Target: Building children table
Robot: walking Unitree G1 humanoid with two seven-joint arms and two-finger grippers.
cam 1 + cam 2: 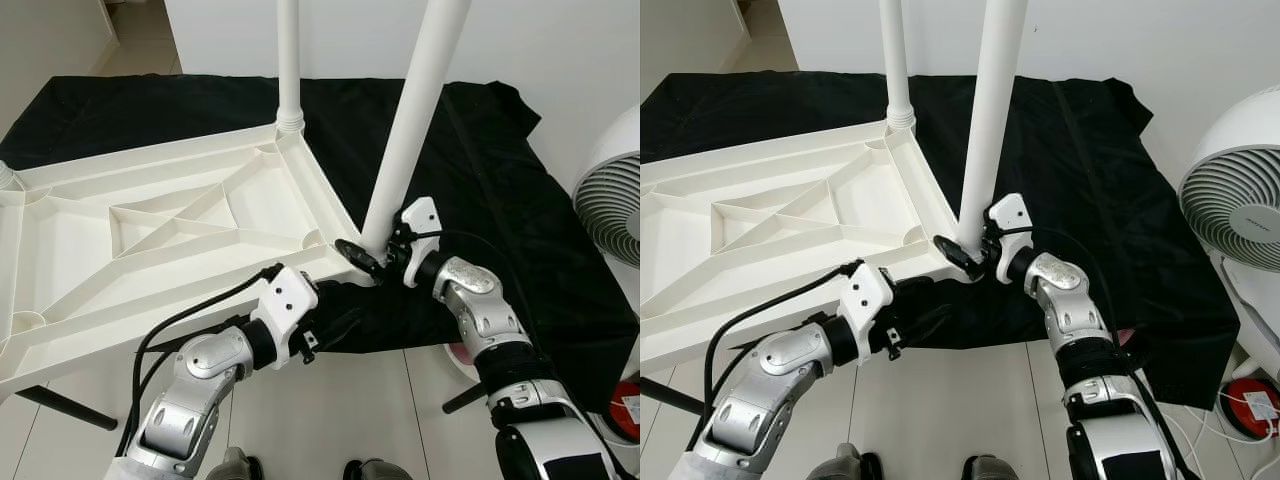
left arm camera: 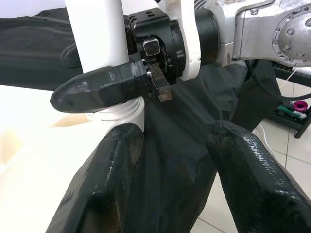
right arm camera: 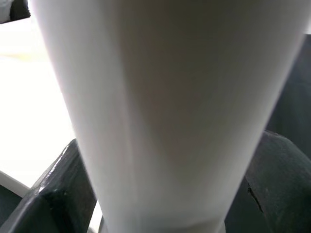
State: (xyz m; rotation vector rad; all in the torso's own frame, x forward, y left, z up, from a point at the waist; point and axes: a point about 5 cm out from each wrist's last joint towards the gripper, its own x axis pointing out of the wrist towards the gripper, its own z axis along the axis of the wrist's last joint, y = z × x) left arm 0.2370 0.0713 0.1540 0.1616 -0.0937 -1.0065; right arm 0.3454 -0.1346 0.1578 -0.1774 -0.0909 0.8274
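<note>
Plastic ribs can be seen all over the upside-down white plastic table top (image 1: pixel 150 230), which is laid on a black cloth (image 1: pixel 520 200) spread over a table on the pale floor. Two long white round legs are stood up from the table top. The far white leg (image 1: pixel 288 60) is set in the far corner. The near white leg (image 1: pixel 415 110) is leaned a little and its foot is placed at the near corner of the table top.

The foot of the near leg is gripped by the right gripper (image 1: pixel 375 255), with one black finger on each side of it, as is shown up close in the right wrist view.

The left gripper (image 1: pixel 335 315) is held low, just beside the same corner of the table top, at the edge of the cloth. Its two black fingers (image 2: pixel 243 174) are spread apart, and nothing is held between them.

A round white fan (image 1: pixel 1240 210) is stood on the floor, past the cloth, well apart from the table top on the robot's right.
</note>
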